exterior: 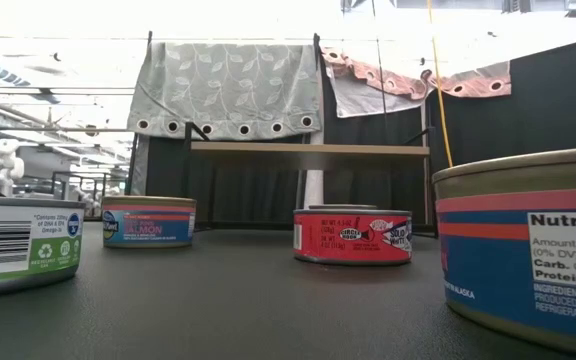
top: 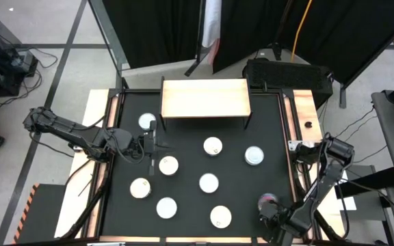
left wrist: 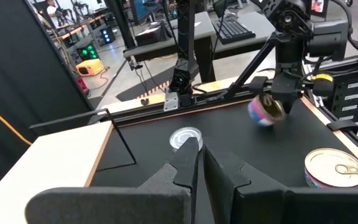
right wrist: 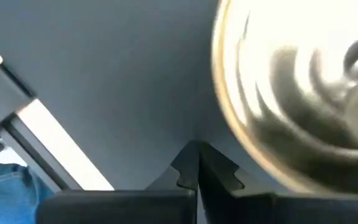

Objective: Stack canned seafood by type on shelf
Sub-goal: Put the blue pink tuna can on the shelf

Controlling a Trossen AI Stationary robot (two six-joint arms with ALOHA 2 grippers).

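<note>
- We see nine flat round silver-lidded seafood tins [top: 209,182] scattered on the black mat, none on the light wood-topped shelf [top: 205,100], so sorting is barely begun.
- Our left gripper [top: 152,147] hovers between tins, fingers closed and empty.
- Our right gripper [top: 269,212] sits at the near right, fingers closed, beside a blurred tin [top: 267,201]; we cannot tell if it touches.

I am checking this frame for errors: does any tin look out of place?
Yes. One tin by the right gripper is tipped up, its side label showing; the other tins lie flat.

Both arms are dark, nearly black, made of slim tube links with thicker rounded joints. Each pincer has two flat black fingers [left wrist: 188,163] with small angular notches on the inner edges. The right arm [top: 327,164] has a bulky round joint.
</note>
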